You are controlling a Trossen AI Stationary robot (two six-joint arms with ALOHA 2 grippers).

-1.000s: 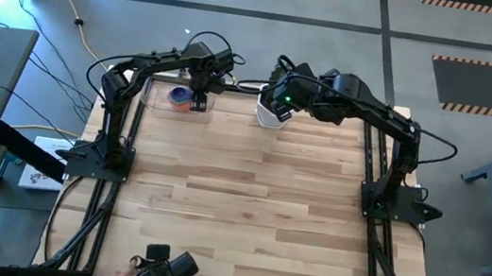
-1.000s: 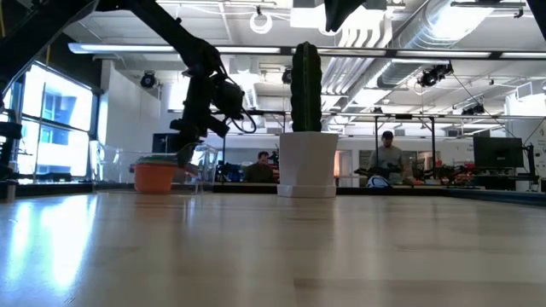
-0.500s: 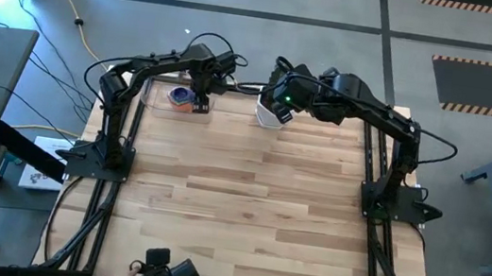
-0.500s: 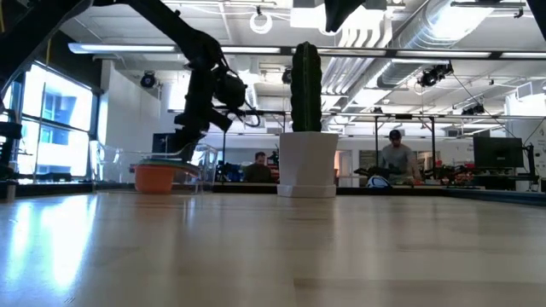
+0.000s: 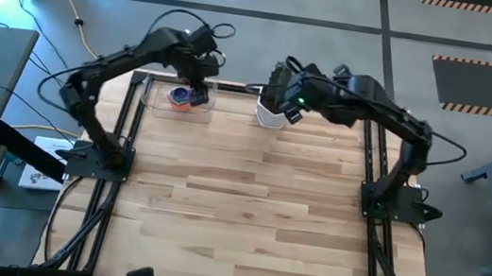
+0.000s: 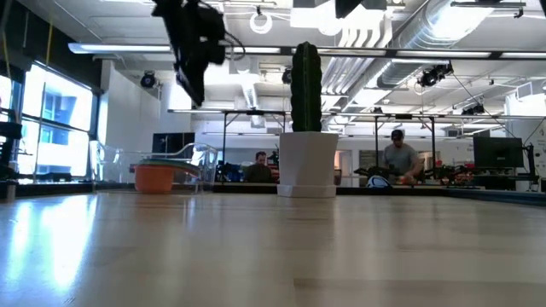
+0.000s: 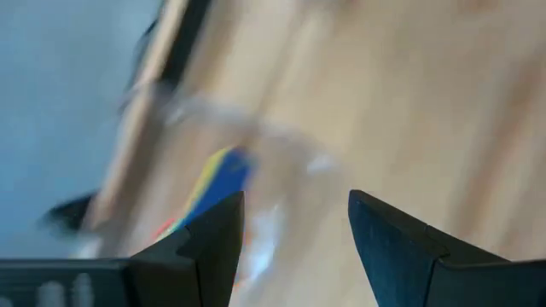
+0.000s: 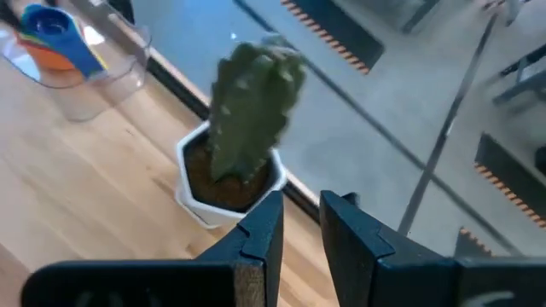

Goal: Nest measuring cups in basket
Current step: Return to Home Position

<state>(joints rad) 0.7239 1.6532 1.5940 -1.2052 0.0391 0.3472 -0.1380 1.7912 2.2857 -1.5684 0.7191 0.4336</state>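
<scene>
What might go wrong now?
The right arm's jaws hang above the green cactus in a white pot; a swing might topple it. The clear plastic basket of stacked coloured measuring cups sits at the far edge of the wooden table below the left arm's jaws; a bump could shove it off.

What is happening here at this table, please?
A nested stack of measuring cups lies in the clear basket at the far left edge of the table. The left pincer hangs above the basket, open and empty. The right pincer hangs by the cactus pot, also open and holding nothing. Neither arm is touching anything.
</scene>
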